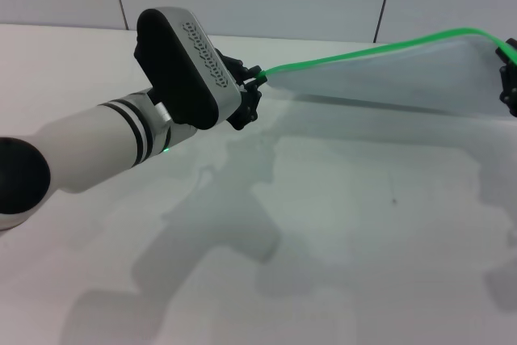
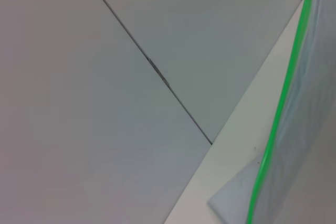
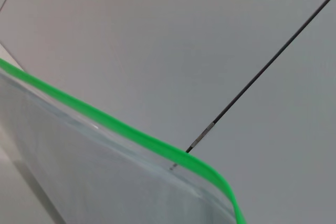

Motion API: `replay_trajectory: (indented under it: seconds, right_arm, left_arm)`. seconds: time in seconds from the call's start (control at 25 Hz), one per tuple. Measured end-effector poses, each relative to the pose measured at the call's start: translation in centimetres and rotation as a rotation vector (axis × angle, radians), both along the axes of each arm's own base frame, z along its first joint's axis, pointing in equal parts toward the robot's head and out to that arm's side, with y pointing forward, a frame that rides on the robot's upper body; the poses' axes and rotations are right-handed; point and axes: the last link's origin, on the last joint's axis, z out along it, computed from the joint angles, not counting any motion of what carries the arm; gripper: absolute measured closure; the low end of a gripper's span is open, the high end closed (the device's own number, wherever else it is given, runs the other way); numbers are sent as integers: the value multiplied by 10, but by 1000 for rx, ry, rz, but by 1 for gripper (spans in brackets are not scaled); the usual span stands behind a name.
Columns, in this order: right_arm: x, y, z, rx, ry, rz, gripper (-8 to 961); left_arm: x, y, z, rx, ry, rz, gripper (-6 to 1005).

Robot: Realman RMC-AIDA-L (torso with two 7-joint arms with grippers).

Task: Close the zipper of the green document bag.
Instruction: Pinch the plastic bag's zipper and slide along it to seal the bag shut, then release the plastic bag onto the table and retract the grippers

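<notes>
Left gripper (image 1: 249, 90) nearest, pinched on zipper (image 1: 363, 52) end, likely the slider | green document bag (image 1: 404, 74) lifted off table (image 1: 323, 264), held up with its zipper bowed | right gripper (image 1: 509, 78) at far corner, grip unclear

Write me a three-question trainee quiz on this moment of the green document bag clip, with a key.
1. True or false: the green document bag lies flat on the table.
2. Which claw is at which end of the zipper? A: left claw at the robot's left end, right claw at the right end. B: both at the left end. C: only the right claw touches the bag.
3. Fill in: on the raised bag, the zipper runs along its ____ edge.

Key: 1 false, it is held up off the table between the two claws. 2 A. 3 top.
</notes>
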Motion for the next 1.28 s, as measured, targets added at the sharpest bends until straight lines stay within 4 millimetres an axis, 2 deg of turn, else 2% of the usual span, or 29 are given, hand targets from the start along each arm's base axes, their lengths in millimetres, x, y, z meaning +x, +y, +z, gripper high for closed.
replay_trajectory:
  seconds: [0.4,0.56,0.84,1.12,1.28]
  right_arm:
    - [-1,1,-4,-3,-12,13,727]
    - [4,2,-10,-8,-22,12,722]
    - [5,4,-4,41,34,5,714]
    - [6,-2,7,132,91,19,566]
    - [0,-7,9,202,198,48,481]
  left_arm:
    - [1,1,0,4,-1,-2,879]
    - [1,5,4,57,-21,9,852]
    - [2,7,5,73,-53,29,799]
    - [3,9,8,94,-59,29,710]
    - [8,8,15,166,-127,51,672]
